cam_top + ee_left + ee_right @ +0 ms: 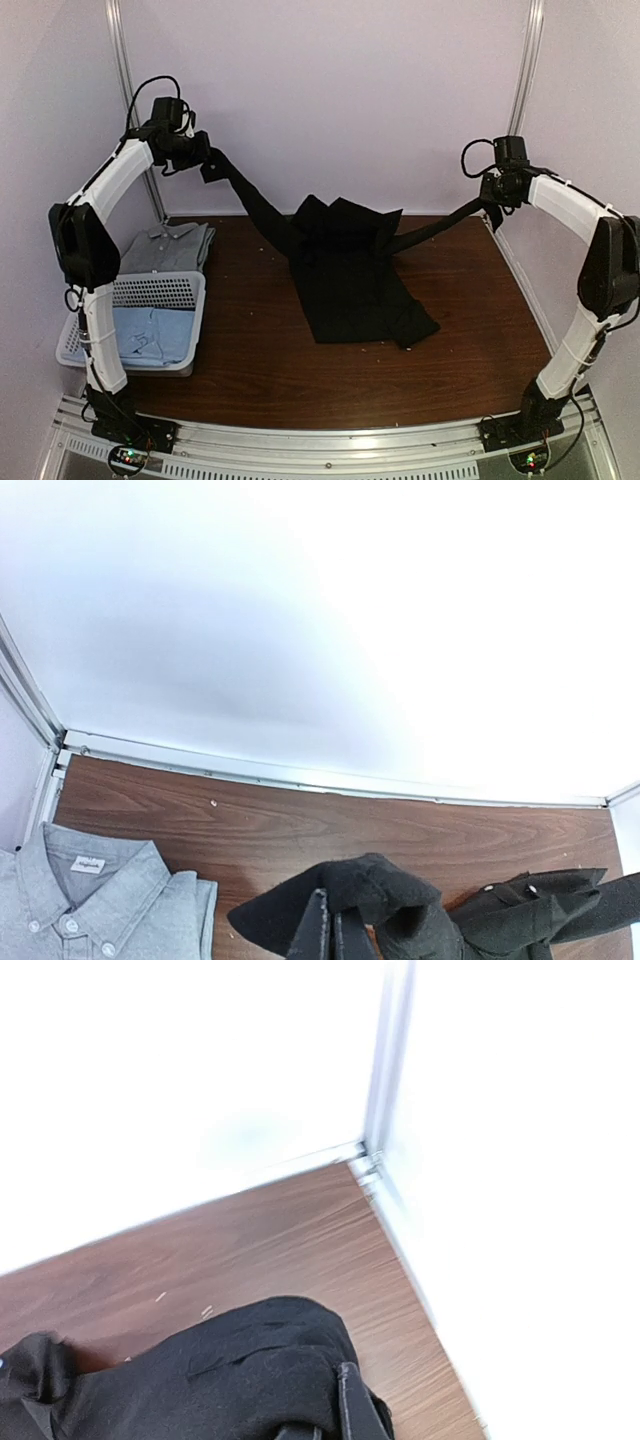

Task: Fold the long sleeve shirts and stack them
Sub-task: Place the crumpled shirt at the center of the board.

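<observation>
A large black long sleeve shirt [350,270] lies partly on the brown table, its two sleeves stretched up and outward. My left gripper [205,160] is raised at the back left and shut on the left sleeve end; in the left wrist view black cloth [400,900] bunches around the left gripper [337,925]. My right gripper [492,200] is raised at the back right, shut on the other sleeve end [220,1370], which wraps over the right gripper [325,1415]. A folded grey shirt [175,245] [90,900] lies at the back left. A light blue shirt [155,335] sits in the basket.
A white plastic lattice basket [150,292] stands at the left edge of the table [300,380], just in front of the grey shirt. White walls close in the back and both sides, with metal posts [125,70] in the corners.
</observation>
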Tool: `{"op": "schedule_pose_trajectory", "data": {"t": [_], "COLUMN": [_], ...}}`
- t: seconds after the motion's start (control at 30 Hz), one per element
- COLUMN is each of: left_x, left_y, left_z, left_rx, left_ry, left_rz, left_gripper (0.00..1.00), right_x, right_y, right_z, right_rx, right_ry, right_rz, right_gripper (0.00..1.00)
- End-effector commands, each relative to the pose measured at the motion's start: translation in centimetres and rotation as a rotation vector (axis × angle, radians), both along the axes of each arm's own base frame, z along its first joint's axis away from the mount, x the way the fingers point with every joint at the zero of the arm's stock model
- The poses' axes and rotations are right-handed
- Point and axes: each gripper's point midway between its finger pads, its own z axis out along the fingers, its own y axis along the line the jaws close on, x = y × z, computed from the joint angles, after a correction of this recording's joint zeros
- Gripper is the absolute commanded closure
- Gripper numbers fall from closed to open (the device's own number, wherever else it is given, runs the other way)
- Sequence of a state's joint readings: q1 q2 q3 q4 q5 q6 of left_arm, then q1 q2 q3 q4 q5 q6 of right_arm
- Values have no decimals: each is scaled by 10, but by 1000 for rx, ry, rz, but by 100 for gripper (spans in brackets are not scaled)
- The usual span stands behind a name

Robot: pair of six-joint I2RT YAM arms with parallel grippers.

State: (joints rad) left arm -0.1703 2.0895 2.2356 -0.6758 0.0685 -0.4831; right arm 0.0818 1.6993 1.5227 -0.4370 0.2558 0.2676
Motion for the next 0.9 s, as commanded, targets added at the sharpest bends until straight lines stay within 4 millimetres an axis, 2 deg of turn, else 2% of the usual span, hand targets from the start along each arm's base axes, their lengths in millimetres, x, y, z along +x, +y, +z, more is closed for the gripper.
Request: {"op": "schedule_pose_trajectory", "data": {"t": [0.0,0.17,0.3,0.47,0.67,0.77,0.87], "left_x": [10,18,21,20,16,17,16], "left_y": [-6,2,22,29,34,14,-31], "left_z": [-16,-25,-3,30,48,38,4], "left_rx": [1,10,-10,-26,-34,-87,-90], "left_ry": [27,38,0,-69,-106,-91,-33], "left_rz": [-32,2,45,42,55,-25,-133], "left_gripper": [100,100,100,100,100,100,100], "right_x": [10,28,38,43,43,47,54], "right_y": [-33,-70,-93,-105,-110,-104,-87], "right_z": [-10,-11,5,41,70,74,57], "right_rx": [-73,-75,-71,-62,-58,-22,34], "right_ry": [63,74,61,-6,-61,-79,-64], "right_rz": [-81,-147,-184,-202,-214,-185,-128], "right_gripper": [100,100,100,100,100,99,97]}}
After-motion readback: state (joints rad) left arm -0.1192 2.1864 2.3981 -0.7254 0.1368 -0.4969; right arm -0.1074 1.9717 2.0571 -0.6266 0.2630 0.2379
